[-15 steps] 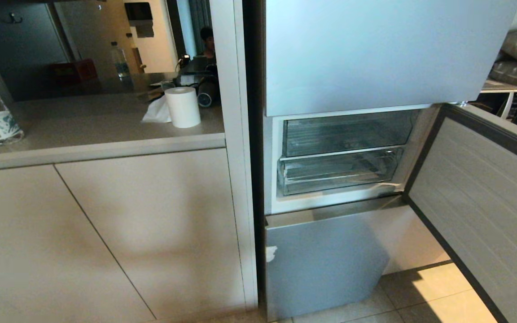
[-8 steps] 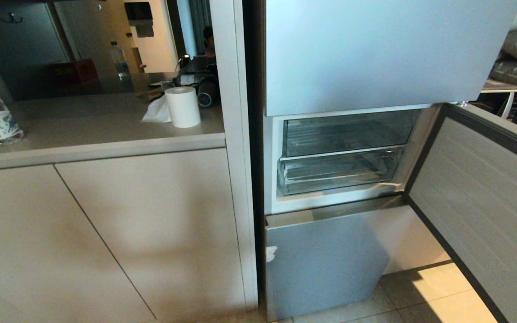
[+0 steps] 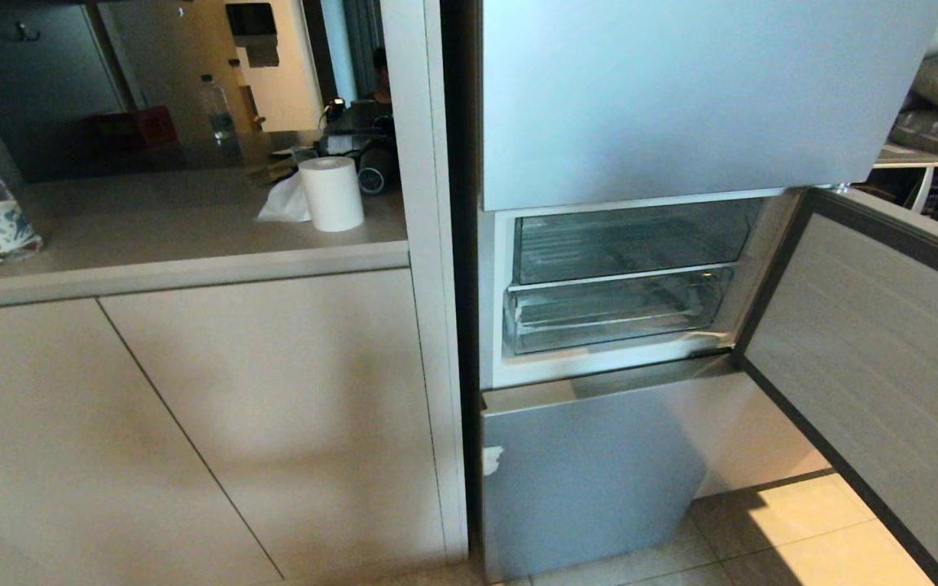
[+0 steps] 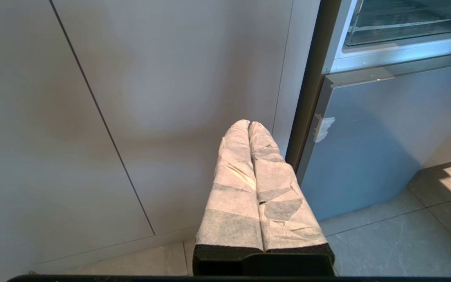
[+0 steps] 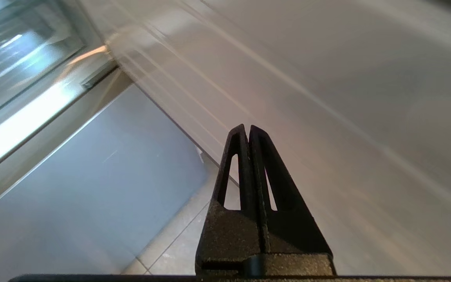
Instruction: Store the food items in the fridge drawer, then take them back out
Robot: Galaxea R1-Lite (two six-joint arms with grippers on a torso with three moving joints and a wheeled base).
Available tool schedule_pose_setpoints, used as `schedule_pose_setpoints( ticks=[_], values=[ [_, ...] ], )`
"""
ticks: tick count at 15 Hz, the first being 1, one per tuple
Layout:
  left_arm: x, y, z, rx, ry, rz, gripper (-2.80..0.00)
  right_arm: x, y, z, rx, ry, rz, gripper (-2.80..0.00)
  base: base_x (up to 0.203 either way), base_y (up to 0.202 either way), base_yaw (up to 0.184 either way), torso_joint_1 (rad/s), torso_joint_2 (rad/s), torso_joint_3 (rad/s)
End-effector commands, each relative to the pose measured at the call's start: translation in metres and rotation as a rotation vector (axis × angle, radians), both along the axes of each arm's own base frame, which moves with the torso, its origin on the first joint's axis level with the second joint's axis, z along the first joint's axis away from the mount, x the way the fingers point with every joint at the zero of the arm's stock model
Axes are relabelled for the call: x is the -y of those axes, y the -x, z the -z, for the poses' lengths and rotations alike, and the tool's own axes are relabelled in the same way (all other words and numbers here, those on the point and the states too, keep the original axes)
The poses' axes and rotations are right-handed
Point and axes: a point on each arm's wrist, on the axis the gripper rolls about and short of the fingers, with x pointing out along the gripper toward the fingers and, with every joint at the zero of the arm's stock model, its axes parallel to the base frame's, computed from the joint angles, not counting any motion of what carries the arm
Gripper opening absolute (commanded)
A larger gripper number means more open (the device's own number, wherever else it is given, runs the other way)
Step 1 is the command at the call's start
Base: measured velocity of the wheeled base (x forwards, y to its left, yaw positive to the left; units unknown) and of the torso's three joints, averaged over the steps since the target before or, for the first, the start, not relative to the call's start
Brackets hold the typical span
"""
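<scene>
Drawer (image 3: 611, 309) of clear plastic sits pushed in behind the open fridge door (image 3: 868, 350), lower of the two clear bins, and no food shows anywhere in these views — nothing to store yet. Right gripper (image 5: 249, 135) is pressed together and empty, just beside the door's inner panel, barely showing at the head view's right edge; left gripper (image 4: 249, 127), wrapped fingers together, hangs low by the cabinet (image 4: 151, 98). Risk, as I judge it: right arm clips the door and swings it, or shut fingers skid off the drawer's lip.
</scene>
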Motion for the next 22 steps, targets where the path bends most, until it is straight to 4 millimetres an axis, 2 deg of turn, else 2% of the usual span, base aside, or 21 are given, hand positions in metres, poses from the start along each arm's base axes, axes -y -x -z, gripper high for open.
schedule_pose_setpoints(
  ticks=[1,5,8,10,12,14,19,22],
  values=[
    [0.0,0.0,0.0,-0.001,0.0,0.0,-2.8,0.003,-0.004,0.001,-0.006,0.0,0.003,-2.8,0.0,0.0,0.0,0.0,0.0,0.0],
    [0.0,0.0,0.0,-0.001,0.0,0.0,-2.8,-0.002,-0.006,-0.004,0.003,0.021,-0.098,-2.8,0.0,0.0,0.0,0.0,0.0,0.0],
    [0.0,0.0,0.0,-0.001,0.0,0.0,-2.8,-0.036,-0.008,-0.004,0.031,0.036,-0.259,-2.8,0.0,0.0,0.0,0.0,0.0,0.0],
    [0.0,0.0,0.0,-0.001,0.0,0.0,-2.8,-0.067,0.003,-0.002,0.057,0.044,-0.396,-2.8,0.0,0.0,0.0,0.0,0.0,0.0],
    [0.0,0.0,0.0,-0.001,0.0,0.0,-2.8,-0.092,0.035,-0.003,0.107,0.058,-0.532,-2.8,0.0,0.0,0.0,0.0,0.0,0.0],
    [0.0,0.0,0.0,-0.001,0.0,0.0,-2.8,-0.1,0.068,0.002,0.144,0.086,-0.607,-2.8,0.0,0.0,0.0,0.0,0.0,0.0],
    [0.0,0.0,0.0,-0.001,0.0,0.0,-2.8,-0.091,0.144,0.014,0.304,0.139,-0.637,-2.8,0.0,0.0,0.0,0.0,0.0,0.0],
    [0.0,0.0,0.0,-0.001,0.0,0.0,-2.8,-0.084,0.178,0.037,0.268,0.139,-0.622,-2.8,0.0,0.0,0.0,0.0,0.0,0.0]
  ],
)
